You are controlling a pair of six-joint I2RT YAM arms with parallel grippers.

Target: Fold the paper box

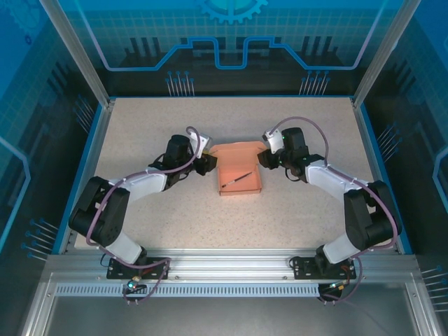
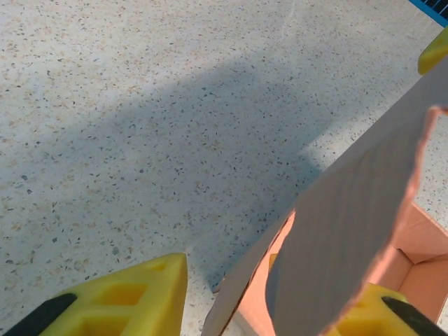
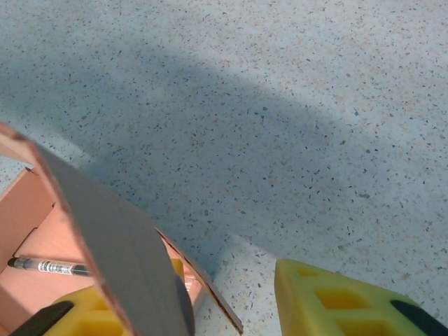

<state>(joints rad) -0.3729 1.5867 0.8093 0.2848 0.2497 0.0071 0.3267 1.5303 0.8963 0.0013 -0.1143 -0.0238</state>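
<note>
Seen from above, the paper box (image 1: pixel 240 168) lies open mid-bench (image 1: pixel 294 210) with a thin dark stick (image 1: pixel 236 180) on its floor. The left hand (image 1: pixel 207 164) and right hand (image 1: pixel 263 157) flank its lid's side flaps, probably to raise both together, though their fingertips are hidden under the wrists. In the left wrist view, yellow fingers (image 2: pixel 119 301) stand apart astride a raised flap (image 2: pixel 357 210) without pinching it, and the flap's base is cut off. The right wrist view is much the same: the fingers (image 3: pixel 343 301) stand apart, and its flap (image 3: pixel 119 245) covers much of the inner one.
</note>
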